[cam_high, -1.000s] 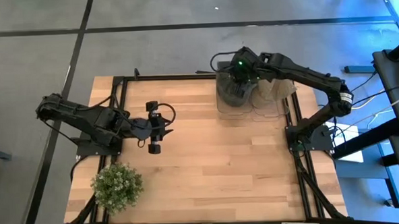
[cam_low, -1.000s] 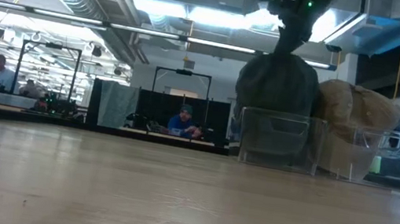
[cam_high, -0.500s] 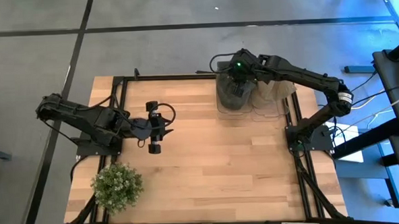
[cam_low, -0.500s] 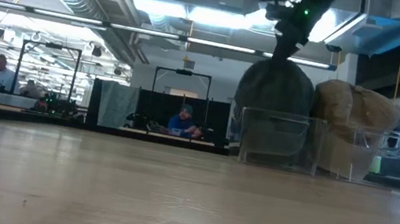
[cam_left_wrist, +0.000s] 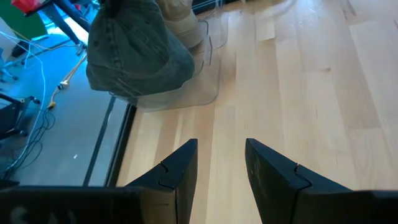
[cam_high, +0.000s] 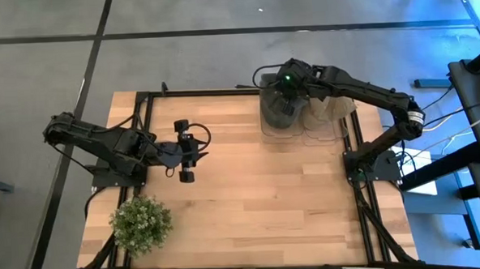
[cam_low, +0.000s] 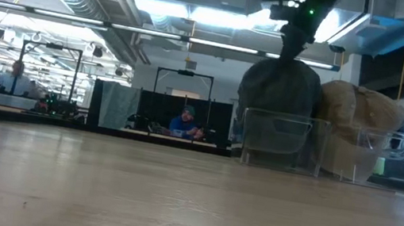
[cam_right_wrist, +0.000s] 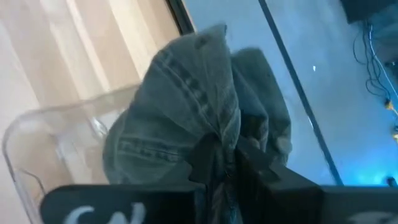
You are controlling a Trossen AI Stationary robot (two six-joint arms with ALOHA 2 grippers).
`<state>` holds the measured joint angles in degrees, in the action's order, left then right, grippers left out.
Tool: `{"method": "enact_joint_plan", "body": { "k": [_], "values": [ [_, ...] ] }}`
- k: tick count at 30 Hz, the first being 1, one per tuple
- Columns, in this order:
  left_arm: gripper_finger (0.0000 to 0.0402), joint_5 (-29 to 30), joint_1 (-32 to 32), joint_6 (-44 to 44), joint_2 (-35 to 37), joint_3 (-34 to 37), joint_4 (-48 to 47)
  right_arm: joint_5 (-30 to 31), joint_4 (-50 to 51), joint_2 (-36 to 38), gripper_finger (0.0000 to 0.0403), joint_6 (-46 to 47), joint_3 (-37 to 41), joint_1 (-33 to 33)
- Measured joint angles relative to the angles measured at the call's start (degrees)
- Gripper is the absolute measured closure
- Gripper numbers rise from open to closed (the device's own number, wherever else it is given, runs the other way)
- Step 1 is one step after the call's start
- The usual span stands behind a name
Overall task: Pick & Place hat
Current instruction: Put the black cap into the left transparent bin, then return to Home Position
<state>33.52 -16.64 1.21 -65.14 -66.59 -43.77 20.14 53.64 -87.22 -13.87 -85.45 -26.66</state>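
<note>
Progress, read left to right across the counter [cam_high: 250,191]: the pick is made, the placing is not. At the near left stands a bushy green plant [cam_high: 141,223], untouched. Beyond it the left claw [cam_high: 184,152] waits over the left half of the pale, plank-grained wooden top, its two dark, angular fingers [cam_left_wrist: 178,174] spread apart with nothing between them. At the far right edge the right claw [cam_right_wrist: 227,163] is pinched shut on a bunched fold at the crown of the hat [cam_high: 281,108], a soft grey-green denim piece with visible seams and topstitching, creased where it is gathered. The hat hangs from the grip with its lower part seemingly down inside a clear, rigid plastic bin [cam_low: 282,141] with rounded corners; from the level view it bulges as a dark rounded mound above the bin's rim. Just to the right of it sits a second, tan hat [cam_low: 358,112], also slumped in a clear bin. Remaining, by judgement: lower the denim hat further into the bin and release it.
</note>
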Motion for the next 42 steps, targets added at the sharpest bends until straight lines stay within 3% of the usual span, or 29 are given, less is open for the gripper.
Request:
{"method": "enact_joint_plan", "body": {
  "k": [7,18,22,28,33,38,42],
  "values": [
    [0.0272,0.0,0.0,0.0,0.0,0.0,0.0,-4.6,0.1,0.0,0.0356,-0.1,2.6,-0.3],
    [0.0272,0.0,0.0,0.0,0.0,0.0,0.0,-0.5,0.4,0.0,0.0350,1.4,3.0,-0.3],
    [0.0272,-0.1,0.0,0.0,0.0,0.0,0.0,-0.4,0.5,0.0,0.0311,1.1,3.0,-0.3],
    [0.0272,-0.1,0.0,0.0,0.0,0.0,0.0,1.4,0.5,0.0,0.0204,1.3,2.7,0.1],
    [0.0272,-0.1,0.0,3.1,0.0,0.0,0.0,0.9,3.4,0.7,0.0146,3.4,-2.3,2.4],
    [0.0272,-1.4,0.2,-0.2,0.0,0.0,1.1,-8.3,4.0,7.2,0.0126,11.0,-5.1,7.6],
    [0.0272,-12.9,3.7,-3.6,2.9,1.3,4.3,-14.3,0.6,16.6,0.0125,15.0,2.5,13.4]
  ]
}}
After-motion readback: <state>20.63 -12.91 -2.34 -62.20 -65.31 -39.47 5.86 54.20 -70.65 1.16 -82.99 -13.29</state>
